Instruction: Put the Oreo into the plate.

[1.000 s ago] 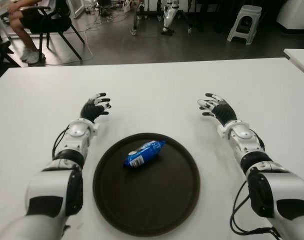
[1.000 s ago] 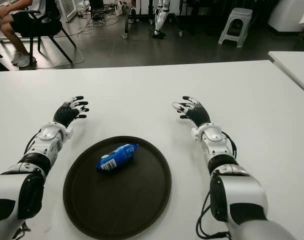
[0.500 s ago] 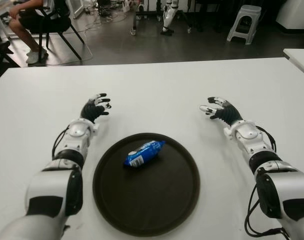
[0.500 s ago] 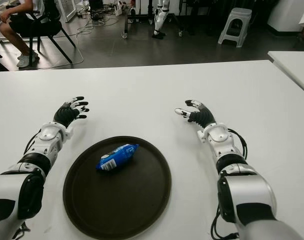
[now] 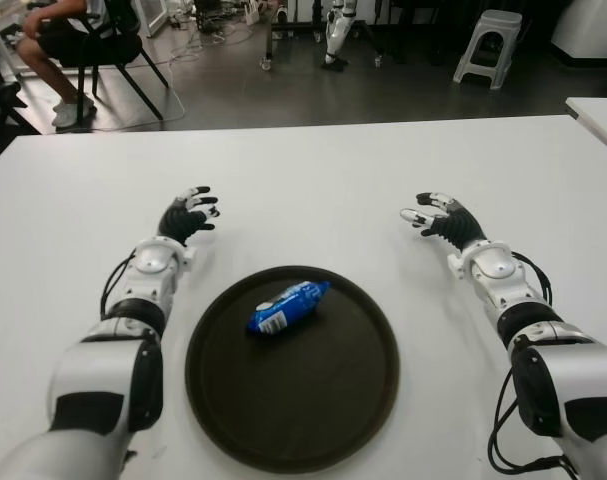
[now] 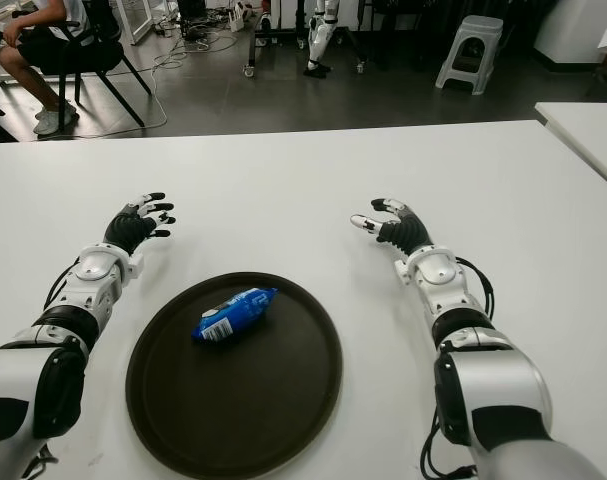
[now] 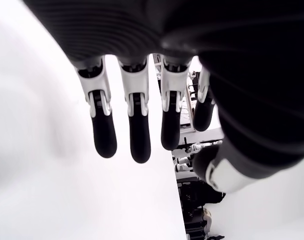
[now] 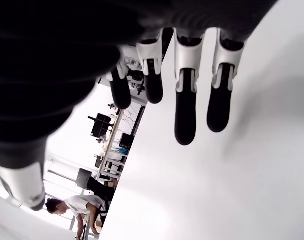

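— Oreo packet (image 5: 288, 306), where?
— Lying inside the dark plate (image 5: 333, 420) on the white surface (image 5: 313, 180).
— Hands?
— Left robot hand (image 5: 188, 215) and right robot hand (image 5: 438, 217) flank the plate's far side, fingers spread, empty. Best withdrawn without nudging the plate.

one oreo pack (image 5: 287, 306), one plate (image 5: 323, 420)

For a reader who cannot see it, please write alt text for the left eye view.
A blue Oreo packet lies in a round dark plate on a white table. The robot's left hand and right hand show beyond the plate on either side, fingers open, holding nothing.
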Available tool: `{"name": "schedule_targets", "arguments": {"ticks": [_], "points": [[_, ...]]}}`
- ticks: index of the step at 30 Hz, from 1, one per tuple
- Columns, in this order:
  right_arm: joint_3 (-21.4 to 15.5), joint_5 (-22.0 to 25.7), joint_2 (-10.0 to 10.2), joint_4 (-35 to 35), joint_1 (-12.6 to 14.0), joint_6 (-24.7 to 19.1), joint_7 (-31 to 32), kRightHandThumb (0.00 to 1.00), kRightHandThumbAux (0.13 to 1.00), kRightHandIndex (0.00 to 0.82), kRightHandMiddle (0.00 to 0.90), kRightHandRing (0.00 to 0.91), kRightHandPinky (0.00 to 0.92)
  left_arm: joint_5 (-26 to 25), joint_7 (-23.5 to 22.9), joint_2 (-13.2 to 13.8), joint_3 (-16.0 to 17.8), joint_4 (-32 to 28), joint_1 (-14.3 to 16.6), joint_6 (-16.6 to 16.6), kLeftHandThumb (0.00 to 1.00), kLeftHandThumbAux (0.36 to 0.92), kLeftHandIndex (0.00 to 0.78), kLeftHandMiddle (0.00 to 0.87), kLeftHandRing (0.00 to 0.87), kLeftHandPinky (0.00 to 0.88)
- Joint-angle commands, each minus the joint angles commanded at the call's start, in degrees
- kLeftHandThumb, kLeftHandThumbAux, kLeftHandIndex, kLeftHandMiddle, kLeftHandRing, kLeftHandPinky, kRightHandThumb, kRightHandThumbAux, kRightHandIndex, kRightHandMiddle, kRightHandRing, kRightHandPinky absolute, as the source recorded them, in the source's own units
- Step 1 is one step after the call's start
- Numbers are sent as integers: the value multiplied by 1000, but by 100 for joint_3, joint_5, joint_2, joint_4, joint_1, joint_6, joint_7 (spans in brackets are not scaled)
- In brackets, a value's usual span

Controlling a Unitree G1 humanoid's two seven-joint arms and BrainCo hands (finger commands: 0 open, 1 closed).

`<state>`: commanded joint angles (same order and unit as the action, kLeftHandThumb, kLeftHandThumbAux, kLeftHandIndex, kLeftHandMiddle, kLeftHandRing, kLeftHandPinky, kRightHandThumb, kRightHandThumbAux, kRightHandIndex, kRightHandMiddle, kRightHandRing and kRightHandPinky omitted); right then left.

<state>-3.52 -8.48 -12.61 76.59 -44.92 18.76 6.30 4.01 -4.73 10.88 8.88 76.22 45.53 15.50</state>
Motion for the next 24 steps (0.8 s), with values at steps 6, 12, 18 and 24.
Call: {"name": "schedule_targets", "arguments": {"ticks": [6,12,18,24], "points": [[-7,3,7,9,1,-42,-13,65,561,221,324,358,388,17,54,-3,-29,1,3,-18,0,705,182,241,278,326],[-14,5,12,19,-4,-70,-9,69,563,222,330,365,399,2,38,-6,-33,0,5,-29,0,703,187,240,271,316],[-10,-4,15,28,-4,-94,-11,71,576,221,335,370,400,2,36,-7,-41,0,4,-31,0,684,189,241,276,326],[-1,-15,19,29,-1,-99,-29,69,599,209,329,363,386,6,11,-5,-53,2,1,-23,0,679,190,242,276,322]]}}
